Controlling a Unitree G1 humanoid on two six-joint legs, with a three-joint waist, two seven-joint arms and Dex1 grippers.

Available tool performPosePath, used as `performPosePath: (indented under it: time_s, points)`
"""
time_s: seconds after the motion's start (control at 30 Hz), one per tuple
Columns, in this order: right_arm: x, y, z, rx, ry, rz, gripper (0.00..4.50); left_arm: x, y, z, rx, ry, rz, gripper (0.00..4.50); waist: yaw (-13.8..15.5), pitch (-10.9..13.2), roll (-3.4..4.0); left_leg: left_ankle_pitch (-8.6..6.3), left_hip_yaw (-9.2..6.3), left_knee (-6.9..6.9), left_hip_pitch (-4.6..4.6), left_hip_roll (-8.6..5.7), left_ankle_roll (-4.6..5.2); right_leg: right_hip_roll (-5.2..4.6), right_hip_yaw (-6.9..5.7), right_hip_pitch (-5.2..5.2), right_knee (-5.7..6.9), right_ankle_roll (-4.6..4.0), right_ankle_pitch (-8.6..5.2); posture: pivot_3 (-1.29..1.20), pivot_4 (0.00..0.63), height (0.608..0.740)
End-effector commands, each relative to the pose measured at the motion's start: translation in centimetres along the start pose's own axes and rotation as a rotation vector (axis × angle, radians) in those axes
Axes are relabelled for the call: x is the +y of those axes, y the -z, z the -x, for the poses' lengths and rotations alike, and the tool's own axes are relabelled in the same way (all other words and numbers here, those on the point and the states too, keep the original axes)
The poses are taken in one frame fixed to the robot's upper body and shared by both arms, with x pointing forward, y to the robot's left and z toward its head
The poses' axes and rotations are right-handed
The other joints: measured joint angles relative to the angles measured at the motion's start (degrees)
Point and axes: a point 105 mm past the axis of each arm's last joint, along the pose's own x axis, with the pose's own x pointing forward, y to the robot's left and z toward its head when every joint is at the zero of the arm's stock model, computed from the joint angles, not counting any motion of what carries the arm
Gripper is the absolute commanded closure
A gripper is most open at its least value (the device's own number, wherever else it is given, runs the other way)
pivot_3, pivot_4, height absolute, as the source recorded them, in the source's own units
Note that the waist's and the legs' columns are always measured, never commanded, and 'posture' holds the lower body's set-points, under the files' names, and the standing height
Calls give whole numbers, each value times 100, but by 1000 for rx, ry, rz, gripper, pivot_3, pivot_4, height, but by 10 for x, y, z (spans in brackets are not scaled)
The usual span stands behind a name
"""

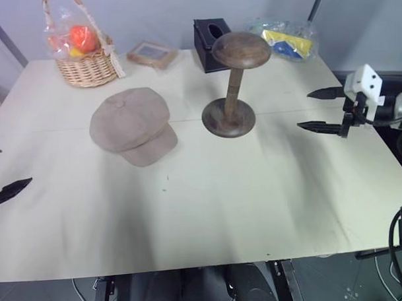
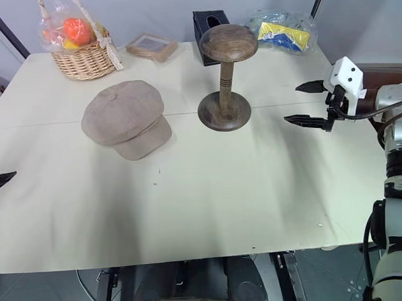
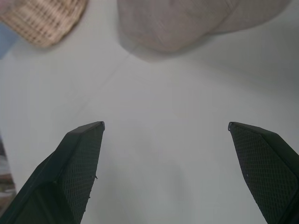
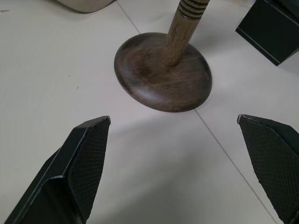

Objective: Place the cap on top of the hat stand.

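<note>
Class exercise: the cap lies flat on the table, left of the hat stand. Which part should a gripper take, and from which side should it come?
Probably the crown edge of the cap nearest the open left gripper, approached low from the robot's left. The soft fabric can be pinched there, and the brim points toward the table's front, out of the way. The hat stand sits on the far side, so that approach stays clear of it.

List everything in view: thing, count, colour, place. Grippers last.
cap: one, beige-brown, flat on the table, left of the stand
hat stand: one, dark brown wood, upright at table centre, top bare
table: one, cream
basket: one, wicker, orange fruit inside, far left corner
picture frame: one, brown, far edge
tissue box: one, black, behind the stand
plastic bag: one, clear, yellow-blue contents, far right
left gripper: black, open, empty
right gripper: black, open, empty
</note>
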Motion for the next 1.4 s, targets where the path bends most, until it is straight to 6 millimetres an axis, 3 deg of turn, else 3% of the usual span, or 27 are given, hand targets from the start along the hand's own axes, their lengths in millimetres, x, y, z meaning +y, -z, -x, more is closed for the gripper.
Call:
performPosePath:
  time_s: [0.03,0.47,0.53,0.7,0.87,1.03,1.17,1.4]
  points:
    - [-5,-10,8,-31,40,47,0,3,-10,2,-15,-13,-71,42,5,0,0,0,1,0,0,0,0,0,0,-1,1,0,0,0,150,740]
    - [-7,-10,11,-51,68,41,0,17,-32,-7,-60,-37,-145,42,-2,0,0,0,16,5,1,-1,0,6,-2,0,11,1,1,0,150,740]
    - [-3,-11,11,-46,30,26,0,16,-51,-12,-129,-21,-149,42,8,0,0,0,17,7,1,-2,0,8,-2,0,14,1,1,0,150,740]
    - [16,-34,7,-54,-73,112,0,-1,-104,-34,-228,60,-411,42,21,0,0,0,5,33,-9,-6,0,8,-11,4,20,7,4,0,150,740]
    - [59,-67,0,-106,-234,191,0,-24,-146,-59,-318,161,-622,42,12,0,1,0,3,43,-10,-5,0,16,-12,3,32,9,5,0,150,740]
    - [90,-90,-5,-153,-316,220,0,-55,-171,-84,-408,305,-684,42,19,0,1,0,0,75,-14,-6,2,22,-16,9,51,10,4,0,150,740]
    - [105,-99,-7,-168,-330,224,0,-64,-174,-92,-423,352,-697,42,6,0,-2,0,-1,97,-14,-8,3,22,-16,12,66,12,5,0,150,740]
    - [113,-97,-10,-152,-286,226,0,-61,-148,-84,-338,362,-620,42,12,0,-2,0,-4,99,-12,-6,4,22,-16,10,79,13,4,0,150,740]
